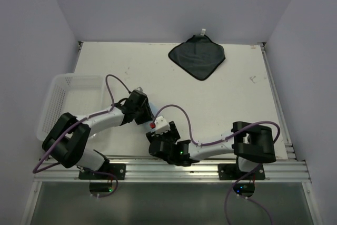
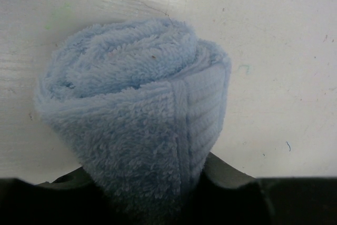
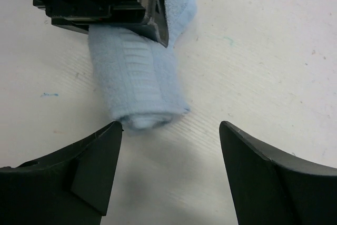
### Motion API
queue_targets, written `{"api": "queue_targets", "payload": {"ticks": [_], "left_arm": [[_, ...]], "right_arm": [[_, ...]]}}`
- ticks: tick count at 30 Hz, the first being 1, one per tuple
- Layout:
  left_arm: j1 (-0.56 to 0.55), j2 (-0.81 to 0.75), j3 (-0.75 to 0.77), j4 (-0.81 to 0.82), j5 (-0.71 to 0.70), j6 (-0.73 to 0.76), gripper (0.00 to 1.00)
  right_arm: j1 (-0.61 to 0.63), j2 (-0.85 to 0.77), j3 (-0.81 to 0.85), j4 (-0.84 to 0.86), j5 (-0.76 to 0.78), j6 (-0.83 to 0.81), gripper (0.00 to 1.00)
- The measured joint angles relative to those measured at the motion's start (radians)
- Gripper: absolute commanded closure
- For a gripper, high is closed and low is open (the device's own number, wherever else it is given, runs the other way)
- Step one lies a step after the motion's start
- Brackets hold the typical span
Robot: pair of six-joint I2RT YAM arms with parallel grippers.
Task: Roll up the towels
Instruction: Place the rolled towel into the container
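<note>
The light blue towel [image 2: 131, 104] is rolled into a tight cylinder and lies on the white table. My left gripper [image 2: 147, 183] is shut on the middle of it, and the dark fingers [image 2: 226, 175] show only at the bottom edge of that view. In the right wrist view the roll [image 3: 139, 82] points toward my right gripper [image 3: 171, 130], which is open, its left fingertip just beside the roll's near end. In the top view both grippers meet near the front middle, left gripper [image 1: 139, 103] and right gripper [image 1: 159, 126], hiding the roll. The dark grey towel [image 1: 197, 55] lies flat at the back.
A white mesh basket [image 1: 52, 90] stands at the table's left edge, close to the left arm. The dark towel has a small white tag [image 1: 201, 30] at its far corner. Walls close in the table on three sides.
</note>
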Motion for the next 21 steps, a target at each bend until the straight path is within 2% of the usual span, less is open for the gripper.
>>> {"api": "queue_targets", "payload": {"ticks": [6, 14, 21], "left_arm": [[0.005, 0.012, 0.026, -0.024, -0.002, 0.040, 0.82], [0.026, 0.012, 0.071, -0.087, -0.003, 0.097, 0.90], [0.029, 0.011, 0.192, -0.164, -0.005, 0.152, 0.91]], "right_arm": [[0.011, -0.144, -0.096, 0.001, -0.013, 0.000, 0.20], [0.018, -0.292, -0.190, -0.001, -0.093, -0.016, 0.17], [0.019, -0.376, -0.195, -0.013, -0.094, -0.031, 0.16]]}}
